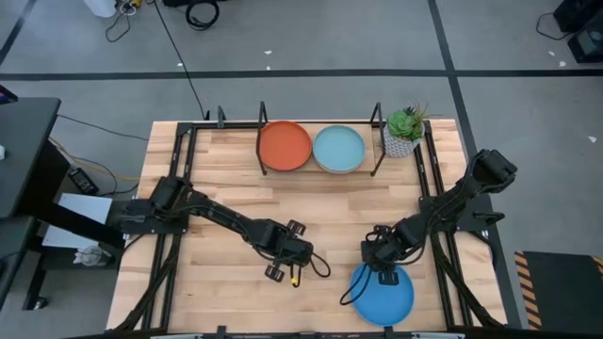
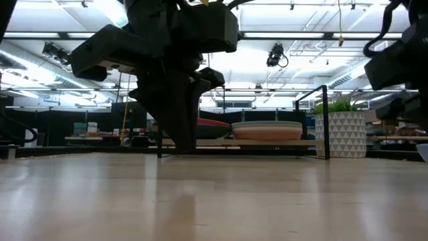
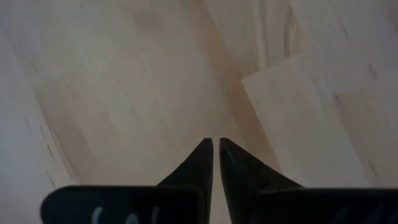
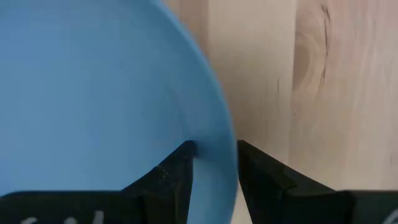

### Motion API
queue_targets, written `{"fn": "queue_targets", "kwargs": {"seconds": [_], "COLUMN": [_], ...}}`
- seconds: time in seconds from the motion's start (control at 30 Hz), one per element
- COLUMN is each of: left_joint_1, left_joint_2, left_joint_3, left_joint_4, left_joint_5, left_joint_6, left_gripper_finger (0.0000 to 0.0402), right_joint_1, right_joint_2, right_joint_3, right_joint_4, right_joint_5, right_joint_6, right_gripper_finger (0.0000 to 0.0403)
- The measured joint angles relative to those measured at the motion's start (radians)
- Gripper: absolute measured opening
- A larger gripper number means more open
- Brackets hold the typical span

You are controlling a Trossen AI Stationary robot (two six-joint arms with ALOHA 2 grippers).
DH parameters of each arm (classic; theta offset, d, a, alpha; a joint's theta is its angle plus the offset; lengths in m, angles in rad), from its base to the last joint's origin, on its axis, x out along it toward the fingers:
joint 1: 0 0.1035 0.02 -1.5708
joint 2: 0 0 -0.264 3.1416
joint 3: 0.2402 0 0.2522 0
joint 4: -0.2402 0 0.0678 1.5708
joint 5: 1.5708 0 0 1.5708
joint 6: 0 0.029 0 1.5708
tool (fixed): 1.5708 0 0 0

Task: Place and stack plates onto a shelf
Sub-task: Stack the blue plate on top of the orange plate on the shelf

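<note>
A bright blue plate lies near the table's near edge, on the right. My right gripper stands over its far rim and is closing on it. The shelf of black rods stands at the far edge. It holds an orange-topped stack and a pale teal-topped stack; the low view shows the stacks from the side. My left gripper hovers over bare wood at the table's middle, shut and holding nothing. My right gripper straddles the blue plate's rim on the plate's far side, one finger inside the dish and one outside. The fingers come from above, slanting down. Whether the plate is lifted off the table, I cannot tell.
A small green potted plant in a white patterned pot stands just right of the shelf. Bare wood stretches between the shelf and both arms. Black frame rails run along the table's left and right sides.
</note>
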Motion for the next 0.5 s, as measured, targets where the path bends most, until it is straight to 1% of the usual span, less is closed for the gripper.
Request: {"fn": "queue_targets", "kwargs": {"seconds": [0.1, 0.17, 0.23, 0.33, 0.4, 0.5], "left_joint_1": [0.000, 0.000, -0.009, -0.029, -0.046, -0.062], "left_joint_2": [0.000, 0.000, 0.000, 0.000, 0.000, 0.000], "left_joint_3": [0.000, 0.000, 0.000, 0.000, 0.000, 0.000], "left_joint_4": [0.011, 0.031, 0.057, 0.099, 0.126, 0.152], "left_joint_5": [0.000, 0.000, 0.006, 0.046, 0.053, 0.055], "left_joint_6": [0.003, 0.032, 0.086, 0.179, 0.215, 0.252], "left_gripper_finger": [0.0034, 0.0034, 0.0034, 0.0034, 0.0034, 0.0034], "right_joint_1": [-0.007, -0.016, -0.027, -0.050, -0.065, -0.096], "right_joint_2": [0.017, 0.016, 0.008, -0.008, -0.023, -0.055], "right_joint_3": [0.000, 0.002, 0.002, 0.002, 0.002, 0.000], "right_joint_4": [-0.006, -0.010, -0.012, -0.016, -0.019, -0.029], "right_joint_5": [-0.005, -0.010, -0.024, -0.054, -0.066, -0.065], "right_joint_6": [-0.001, -0.007, -0.024, -0.048, -0.069, -0.105], "right_gripper_finger": [0.0119, 0.0103, 0.0083, 0.0045, 0.0019, 0.0014]}}
